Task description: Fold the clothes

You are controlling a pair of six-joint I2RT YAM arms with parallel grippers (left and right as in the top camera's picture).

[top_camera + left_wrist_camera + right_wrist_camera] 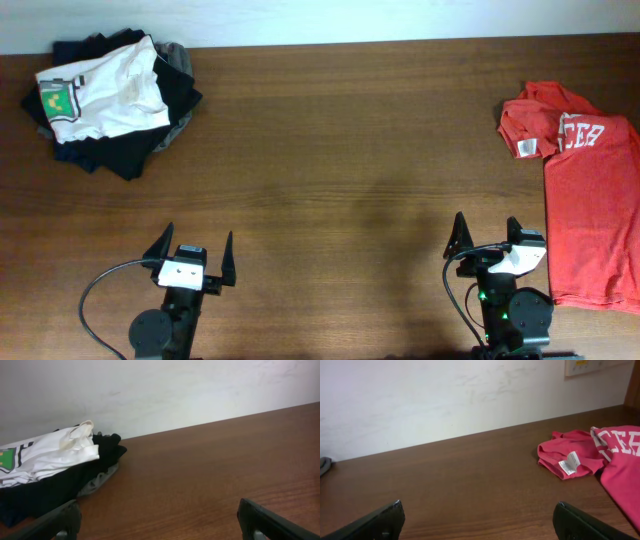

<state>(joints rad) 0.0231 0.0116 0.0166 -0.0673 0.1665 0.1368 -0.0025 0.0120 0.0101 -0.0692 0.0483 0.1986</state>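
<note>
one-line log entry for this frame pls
left end effector: open, empty | right end effector: open, empty | red T-shirt: unfolded, far right, untouched

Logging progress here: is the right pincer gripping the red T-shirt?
No, the right pincer stands open and empty, while the red T-shirt lies spread out off to its side.

The clothes (592, 210) are one red-orange T-shirt with white block lettering (582, 133) on the chest and a small white neck tag (526, 148). The table (330, 140) is dark brown wood with a fine, streaky grain. In the other pile the top T-shirt (110, 90) is white with a green-and-yellow print (57, 98) and dark stripes beside it — beneath it are black garments (130, 155) and a grey garment (178, 55). The wall (200, 390) is off-white, faintly mottled.
</note>
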